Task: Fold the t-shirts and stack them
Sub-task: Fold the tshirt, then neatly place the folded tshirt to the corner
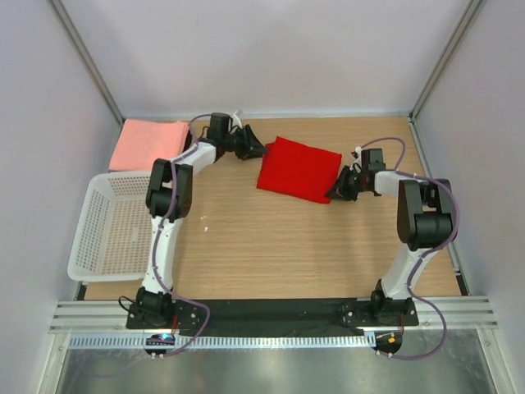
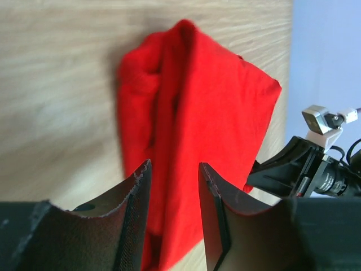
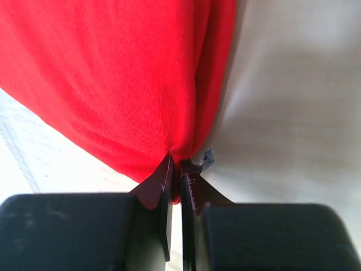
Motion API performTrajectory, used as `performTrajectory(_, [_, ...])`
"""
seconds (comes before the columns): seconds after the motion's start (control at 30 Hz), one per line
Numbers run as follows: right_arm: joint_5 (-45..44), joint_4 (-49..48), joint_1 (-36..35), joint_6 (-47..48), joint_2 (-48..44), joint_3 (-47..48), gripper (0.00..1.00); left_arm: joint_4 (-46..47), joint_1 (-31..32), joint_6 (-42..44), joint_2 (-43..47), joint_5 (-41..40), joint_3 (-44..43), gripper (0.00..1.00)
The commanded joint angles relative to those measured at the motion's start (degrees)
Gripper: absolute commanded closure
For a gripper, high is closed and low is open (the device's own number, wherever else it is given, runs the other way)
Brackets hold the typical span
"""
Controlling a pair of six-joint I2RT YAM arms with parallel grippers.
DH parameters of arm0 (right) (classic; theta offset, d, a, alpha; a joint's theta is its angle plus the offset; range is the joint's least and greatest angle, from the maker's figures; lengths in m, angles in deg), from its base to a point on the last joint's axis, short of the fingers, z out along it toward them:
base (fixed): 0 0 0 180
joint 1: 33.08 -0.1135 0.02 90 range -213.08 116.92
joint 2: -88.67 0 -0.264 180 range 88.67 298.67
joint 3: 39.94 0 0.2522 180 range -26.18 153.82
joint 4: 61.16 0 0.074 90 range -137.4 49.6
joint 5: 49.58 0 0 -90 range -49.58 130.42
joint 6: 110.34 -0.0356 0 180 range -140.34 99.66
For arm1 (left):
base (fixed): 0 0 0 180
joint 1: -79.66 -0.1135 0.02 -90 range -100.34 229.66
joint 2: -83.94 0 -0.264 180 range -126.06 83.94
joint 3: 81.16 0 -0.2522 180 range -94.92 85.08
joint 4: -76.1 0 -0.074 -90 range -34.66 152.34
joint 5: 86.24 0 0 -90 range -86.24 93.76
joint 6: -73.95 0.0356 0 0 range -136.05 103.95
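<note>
Right hand (image 3: pixel 176 165) is pinched together on the right near corner of the red t-shirt (image 1: pixel 299 168), which lies loosely folded on the counter (image 1: pixel 271 246) between the two arms, toward the far side. Left hand (image 2: pixel 175 164) sits at the shirt's opposite, left corner with its fingers apart, red cloth showing in the gap between them, though whether they touch it I cannot tell. A folded salmon-pink t-shirt (image 1: pixel 149 144) lies in the counter's far left corner, well apart from the red one, just beyond the white mesh basket (image 1: pixel 115 226).
</note>
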Motion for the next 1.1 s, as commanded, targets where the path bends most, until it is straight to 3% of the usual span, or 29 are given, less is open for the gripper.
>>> performTrajectory(0.0, [-1.7,-1.0,-1.6,-2.7,-5.5,-5.8,0.9,0.6,-1.0,3.8,13.3,-0.5,2.4,0.6])
performTrajectory(0.07, [-4.1,0.4,-3.1,-3.1,-9.2,-9.8,0.9,-0.9,-0.9,5.5,18.5,-0.7,5.8,0.59])
performTrajectory(0.2, [-9.8,5.9,-4.7,-5.0,-16.1,-16.3,0.66,-2.0,0.9,8.1,26.9,-3.6,14.0,0.59])
performTrajectory(0.27, [-13.0,7.6,-4.6,-5.6,-18.5,-17.7,0.59,-2.2,2.1,8.7,28.5,-4.6,16.4,0.59])
performTrajectory(0.43, [-13.2,12.2,-2.7,-5.9,-21.2,-14.6,0.48,-7.2,5.8,12.8,25.6,-7.0,18.0,0.57])
performTrajectory(0.53, [-12.3,10.0,-1.4,-5.4,-19.7,-12.0,0.39,-9.8,5.6,15.5,21.8,-7.7,17.1,0.56])
performTrajectory(0.67, [-11.1,6.8,-0.2,-5.1,-14.9,-8.4,0.37,-12.4,5.9,17.3,18.0,-7.2,16.8,0.56])
performTrajectory(0.9, [-8.7,3.6,5.3,-4.9,-7.7,-3.6,0.57,-16.9,6.0,19.5,15.1,-11.3,16.8,0.61])
performTrajectory(1.07, [-5.6,3.3,7.6,-4.1,-4.9,0.1,0.61,-19.5,7.6,19.6,13.2,-17.4,16.7,0.8])
